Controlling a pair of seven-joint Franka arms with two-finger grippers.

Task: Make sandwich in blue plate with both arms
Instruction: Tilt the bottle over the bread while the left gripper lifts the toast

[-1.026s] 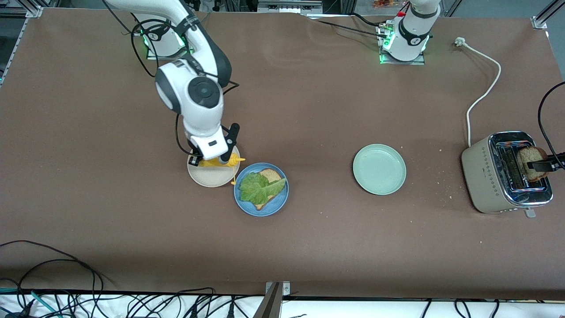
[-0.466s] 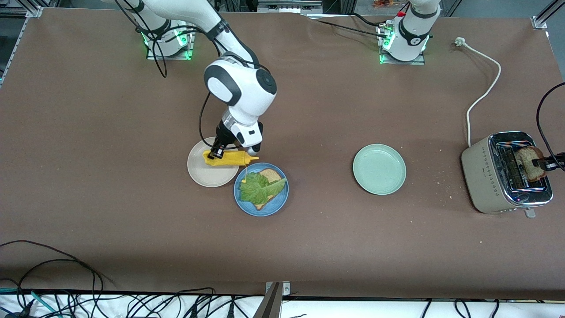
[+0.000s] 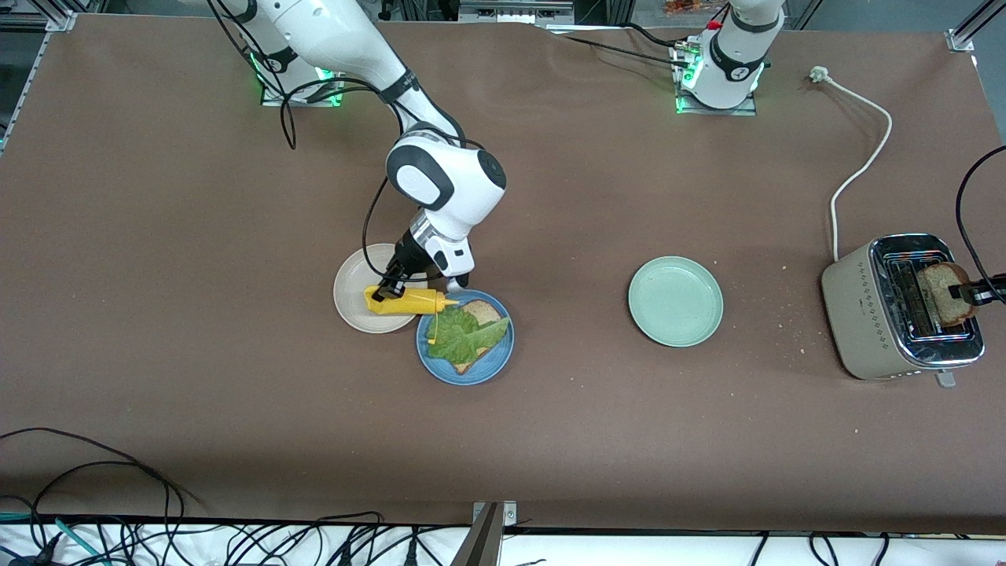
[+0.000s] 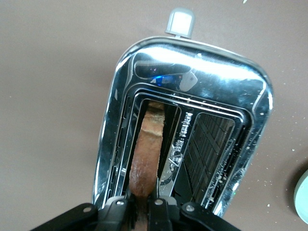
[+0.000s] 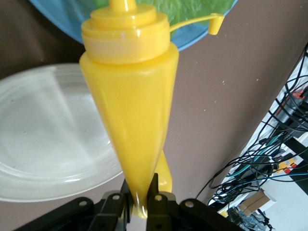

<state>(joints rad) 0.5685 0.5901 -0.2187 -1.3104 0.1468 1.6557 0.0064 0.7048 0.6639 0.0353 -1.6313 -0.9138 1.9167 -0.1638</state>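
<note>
The blue plate (image 3: 493,364) holds one brown bread slice (image 3: 482,312) with a green lettuce leaf (image 3: 458,335) on top. My right gripper (image 3: 383,294) is shut on the base of a yellow squeeze bottle (image 3: 410,301), which lies sideways over the beige plate's edge with its nozzle over the blue plate's rim. In the right wrist view the bottle (image 5: 129,106) points at the blue plate (image 5: 193,37). A second bread slice (image 3: 940,292) stands in the toaster (image 3: 860,308). My left gripper (image 3: 963,294) is shut on it. The left wrist view shows this slice (image 4: 148,147) edge-on in a slot.
A beige plate (image 3: 355,292) touches the blue plate toward the right arm's end. A pale green plate (image 3: 675,301) lies mid-table. The toaster's white cord (image 3: 863,163) runs toward the left arm's base. Crumbs lie near the toaster. Cables hang along the table's front edge.
My right arm swung the yellow bottle from over the beige plate toward the blue plate. My left gripper closed on the bread slice in the toaster.
</note>
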